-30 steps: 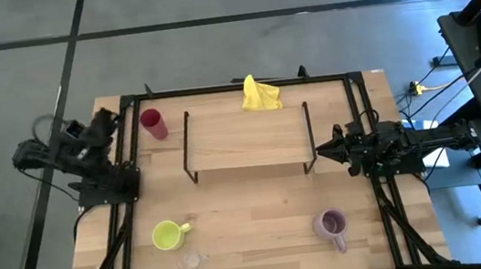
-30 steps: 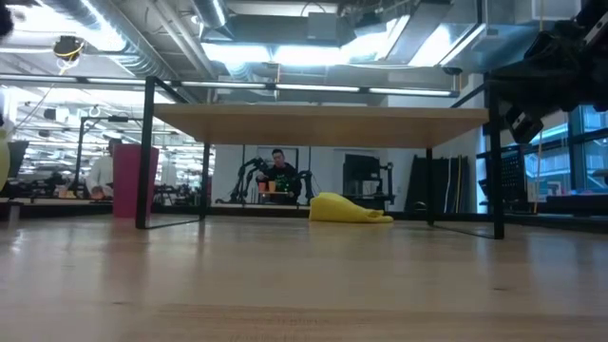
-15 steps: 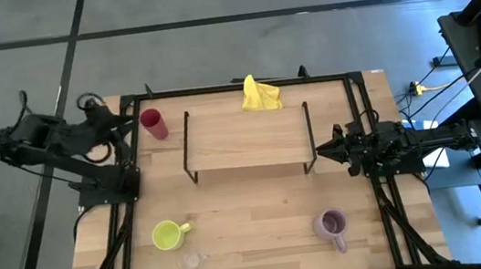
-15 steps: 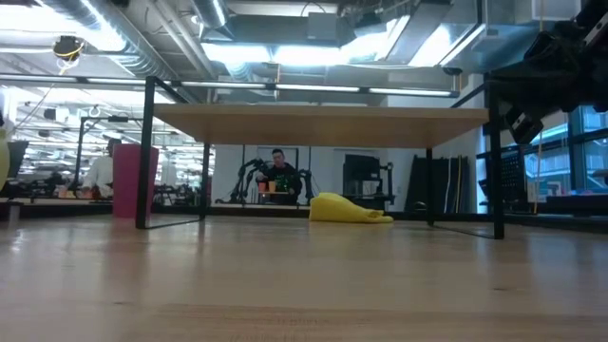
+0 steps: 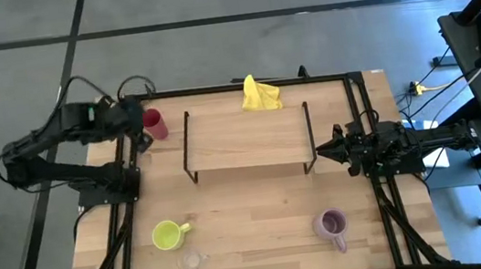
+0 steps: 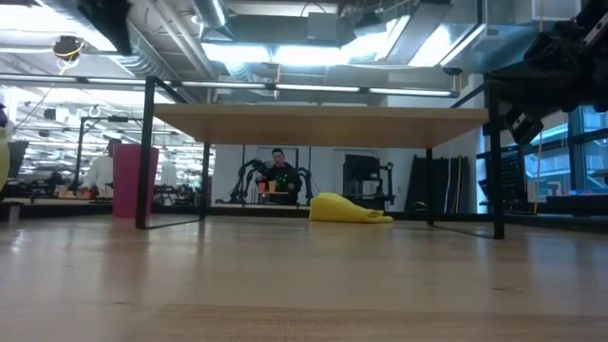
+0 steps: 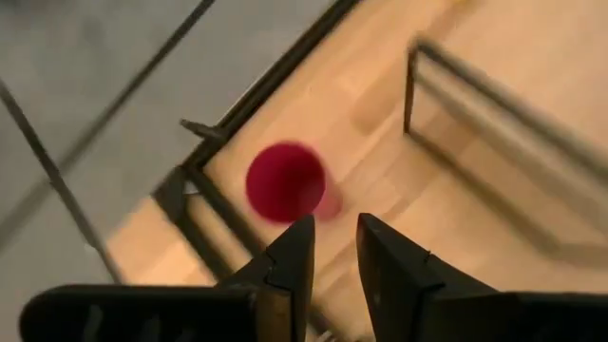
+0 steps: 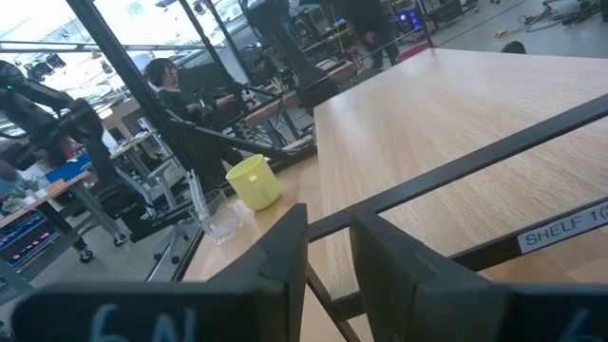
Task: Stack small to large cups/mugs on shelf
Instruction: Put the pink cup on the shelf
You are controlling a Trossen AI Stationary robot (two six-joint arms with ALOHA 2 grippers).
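The red cup (image 5: 154, 123) stands upright on the table at the far left, beside the shelf's left end; it also shows in the left wrist view (image 7: 285, 180) and the low view (image 6: 134, 180). My left gripper (image 5: 136, 120) hovers above the table just left of the cup, its fingers (image 7: 335, 228) part open and empty. The shelf (image 5: 246, 139) stands mid-table with a bare board top. The yellow-green mug (image 5: 168, 235) and the clear glass (image 5: 189, 261) stand at the near left, the lilac mug (image 5: 332, 225) at the near right. My right gripper (image 5: 320, 151) waits, part open, by the shelf's right end.
A crumpled yellow cloth (image 5: 260, 93) lies at the far edge behind the shelf. A black metal frame (image 5: 357, 93) runs round the table. Bare wood lies between the shelf and the near mugs. People and other robots show in the room beyond.
My left arm has swung out from beyond the table's left edge toward the right and far side, bringing its gripper over the table next to the red cup. The cups, the shelf and the right arm have kept still.
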